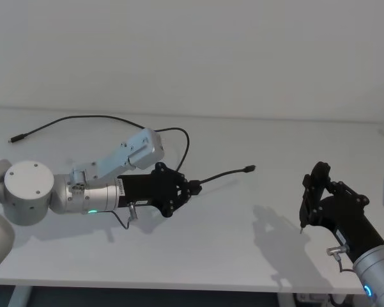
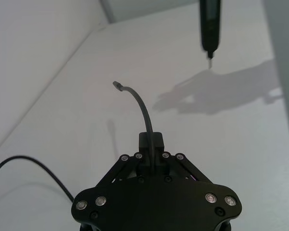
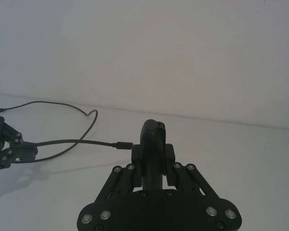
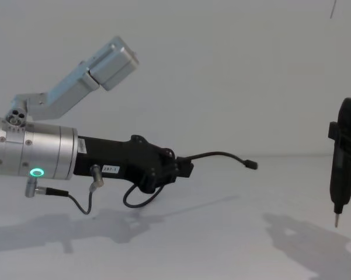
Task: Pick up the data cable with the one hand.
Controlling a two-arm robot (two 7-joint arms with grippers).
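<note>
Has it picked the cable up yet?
Done: the left gripper is shut on the data cable near one plug. In hand: that end hangs above the table. Left: the far end seems to lie on the table, so more lifting. The right gripper sits aside, holding a pen-like tool.

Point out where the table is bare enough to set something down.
Widest bare patch: the table, front middle, between the left gripper, shut on the cable, and the right gripper with its pointed tool. The back right is bare too. Crowded: far left, where the cable loops.
</note>
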